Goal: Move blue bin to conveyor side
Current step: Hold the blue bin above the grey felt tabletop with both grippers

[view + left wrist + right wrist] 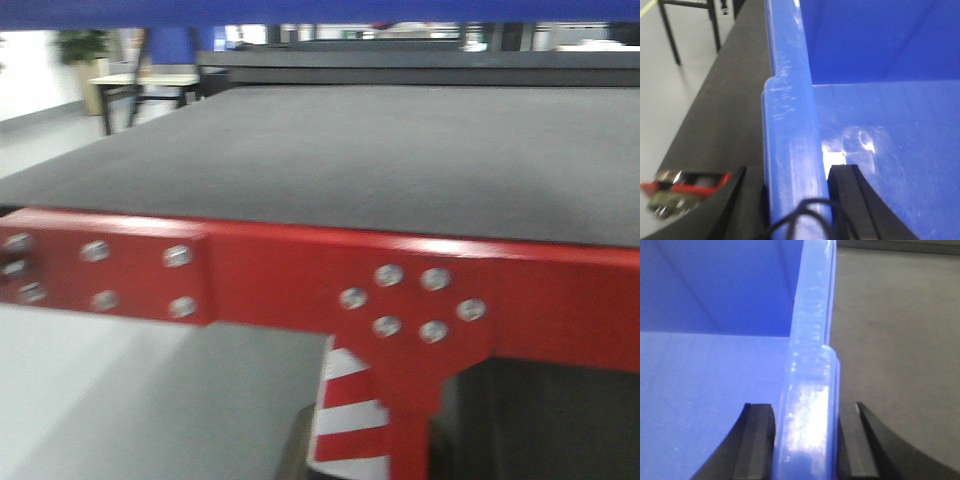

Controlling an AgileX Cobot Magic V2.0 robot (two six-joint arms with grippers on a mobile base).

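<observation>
The blue bin (875, 65) is held between both arms above the dark grey conveyor belt (380, 150). In the front view only a strip of its blue underside (320, 10) shows along the top edge. My left gripper (792, 200) is shut on the bin's left rim (790, 130), one finger outside and one inside the wall. My right gripper (807, 440) is shut on the bin's right rim (812, 355) in the same way. The belt shows beside the bin in the left wrist view (725, 100) and in the right wrist view (890, 340). The bin is empty inside.
A red metal frame (300, 280) with bolts runs across the near edge of the belt, with a red-and-white striped post (350, 410) below it. A table with dark legs (130, 95) and a potted plant (85, 50) stand at the far left on the grey floor.
</observation>
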